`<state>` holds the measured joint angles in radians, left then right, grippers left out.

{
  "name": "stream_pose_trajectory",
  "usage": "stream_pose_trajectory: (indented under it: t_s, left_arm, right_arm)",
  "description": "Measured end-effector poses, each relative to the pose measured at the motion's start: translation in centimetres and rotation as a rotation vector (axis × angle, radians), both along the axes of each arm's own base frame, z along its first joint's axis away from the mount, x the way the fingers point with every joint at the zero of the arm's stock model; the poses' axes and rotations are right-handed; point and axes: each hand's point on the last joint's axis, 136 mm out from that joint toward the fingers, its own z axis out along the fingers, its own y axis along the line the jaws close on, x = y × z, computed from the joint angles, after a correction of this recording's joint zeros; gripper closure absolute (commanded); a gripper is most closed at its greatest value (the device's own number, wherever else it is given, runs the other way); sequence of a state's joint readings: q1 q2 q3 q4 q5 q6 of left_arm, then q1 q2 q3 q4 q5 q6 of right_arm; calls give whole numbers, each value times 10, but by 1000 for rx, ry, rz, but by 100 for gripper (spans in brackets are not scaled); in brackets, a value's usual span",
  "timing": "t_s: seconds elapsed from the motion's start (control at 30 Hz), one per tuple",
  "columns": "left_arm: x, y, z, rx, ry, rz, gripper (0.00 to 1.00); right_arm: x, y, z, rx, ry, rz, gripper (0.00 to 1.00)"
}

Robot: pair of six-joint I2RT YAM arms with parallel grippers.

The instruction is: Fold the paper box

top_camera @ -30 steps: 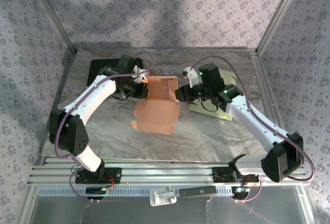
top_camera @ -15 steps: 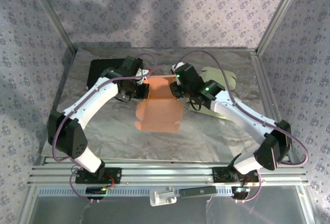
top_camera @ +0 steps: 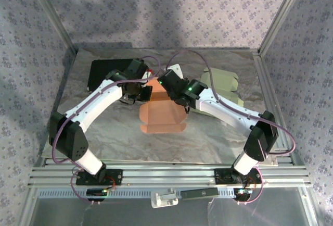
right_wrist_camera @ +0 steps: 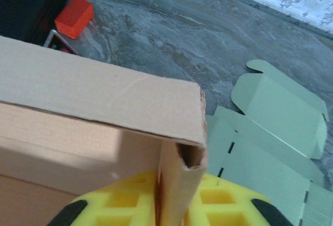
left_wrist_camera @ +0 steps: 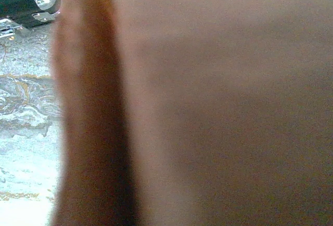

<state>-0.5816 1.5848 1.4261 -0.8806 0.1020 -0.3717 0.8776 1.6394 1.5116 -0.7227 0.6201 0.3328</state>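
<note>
1. The table (top_camera: 104, 132), covered in a grey marble pattern, takes up the enclosure floor between patterned walls.
2. The right arm (top_camera: 229, 112) rises from about 5 o'clock on the table and stretches to the middle. The left arm (top_camera: 96, 103) rises from about 7 o'clock and bends in toward the same spot.
3. The paper box (top_camera: 162, 119), orange-brown and partly folded, lies at the table's centre. Its flat panel reaches toward 6 o'clock and its raised walls stand at the 12 o'clock end, between the two wrists. The left wrist camera sees its cardboard (left_wrist_camera: 218, 106) as a close blur. The right wrist camera looks along one standing wall to its hollow, doubled corner (right_wrist_camera: 93, 96).
4. A pale green blank (top_camera: 223, 80), a flat unfolded box, lies at 2 o'clock, right next to the paper box (right_wrist_camera: 270, 132).
5. A black tray (top_camera: 104, 72) sits at 10 o'clock, just behind the left wrist.
6. The left gripper (top_camera: 143, 89) meets the box's raised end at its 10 o'clock corner and is clenched on the cardboard there.
7. The right gripper (top_camera: 169, 91) meets the same end at its 1 o'clock corner. In its own camera (right_wrist_camera: 165, 205) the yellow pads (right_wrist_camera: 130, 205) sit on either side of the standing wall, not yet closed on it.
8. A small red block (right_wrist_camera: 74, 16) lies on the table just beside the tray, at 11 o'clock in the right wrist view.
</note>
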Motion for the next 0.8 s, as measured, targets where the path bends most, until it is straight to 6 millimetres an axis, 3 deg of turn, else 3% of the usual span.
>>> stream_pose_trajectory:
  t_s: [0.07, 0.23, 0.7, 0.8]
  left_arm:
    - [-2, -1, 0, 4, 4, -5, 100]
    - [-3, -2, 0, 0, 7, 1, 100]
    - [-3, -2, 7, -21, -7, 28, 100]
    - [-5, -1, 6, -12, -1, 40, 100]
  right_arm:
    - [2, -1, -1, -15, -3, -13, 78]
    - [11, 0, 4, -23, -27, -71, 100]
    - [7, -1, 13, -103, -94, -200, 100]
    - [4, 1, 8, -77, -85, -173, 87]
